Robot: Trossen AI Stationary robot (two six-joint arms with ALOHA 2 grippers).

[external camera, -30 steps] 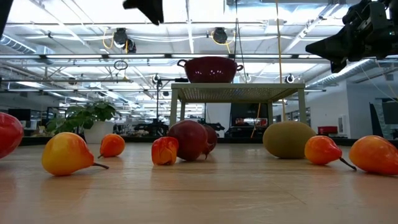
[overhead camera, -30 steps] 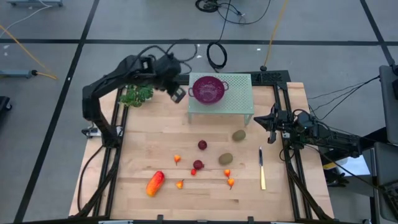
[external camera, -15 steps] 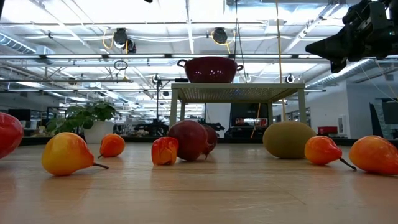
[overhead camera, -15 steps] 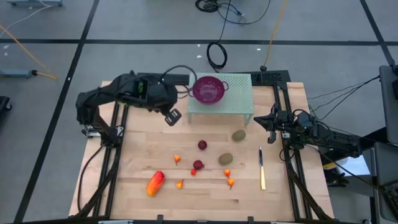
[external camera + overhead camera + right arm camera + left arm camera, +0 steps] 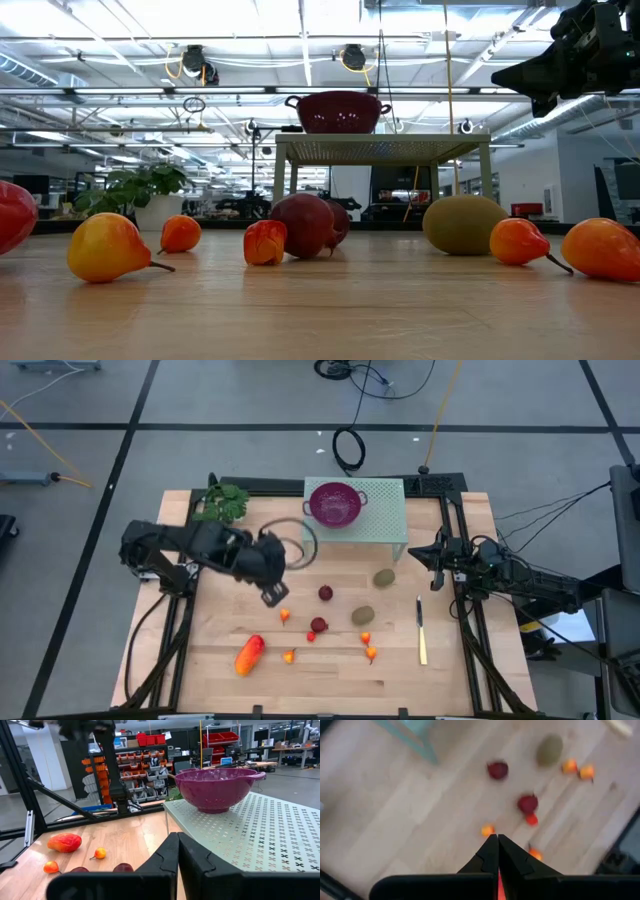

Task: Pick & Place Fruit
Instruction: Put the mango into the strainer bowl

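Near edge: longish orange-red fruit piece (image 5: pixel 249 654) lying on the pale wooden tabletop (image 5: pixel 330 680), toward the left side; a tiny orange-red bit (image 5: pixel 290 656) just beside it.
Front right: two more tiny orange-red bits (image 5: pixel 368 645) close together; slim yellowish knife (image 5: pixel 421 632) lying lengthwise farther right, apart from them.
Middle cluster: dark red ball (image 5: pixel 319 625) with a small red bit (image 5: pixel 311 637) touching or almost touching it; brownish-green oval (image 5: pixel 363 616) near on the right; another tiny orange-red bit (image 5: pixel 285 616) to the left.
Farther in: second dark red ball (image 5: pixel 326 593); second brownish-green oval (image 5: pixel 384 577) near the foot of the stand.
Left gripper (image 5: pixel 272 596): hanging over the table just behind the leftmost orange bit, fingers pressed together, nothing between them; clearly closed in the wrist view (image 5: pixel 493 851).
Right gripper (image 5: pixel 418 553): at the table's right edge beside the stand, raised, fingers clenched on nothing; waiting.
Back: pale green perforated metal stand (image 5: pixel 385 520) on legs; purple colander bowl (image 5: pixel 335 503) resting on its left part, no fruit visible inside.
Far left corner: leafy green sprig (image 5: pixel 221 503) at the table's back edge.
Low view: fruit all resting on the wood, colander (image 5: pixel 338 110) up on the stand (image 5: pixel 382 150) behind.
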